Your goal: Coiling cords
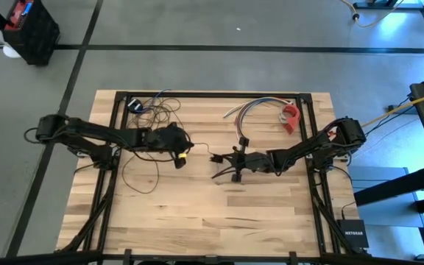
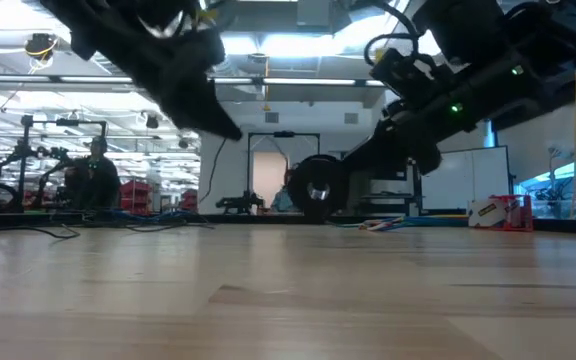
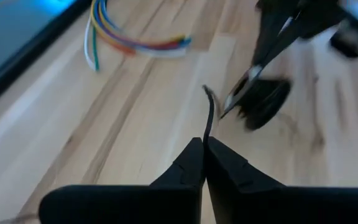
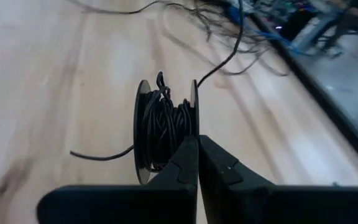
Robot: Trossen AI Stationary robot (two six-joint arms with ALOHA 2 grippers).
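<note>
Coiling in progress mid-desk (image 1: 197,221). Cords (image 1: 149,110) sprawl loose toward far left corner, partly wound on spool (image 4: 163,130).

- Left gripper (image 3: 202,152): fingers pinching cord. Thin wire could slip out under tension.
- Right gripper (image 4: 197,149): fingers pressed together against spool. Spool could twist free.
- Loose loops could snag, knot.
- Multicoloured wires (image 1: 252,109) near far edge: tangle risk.
</note>
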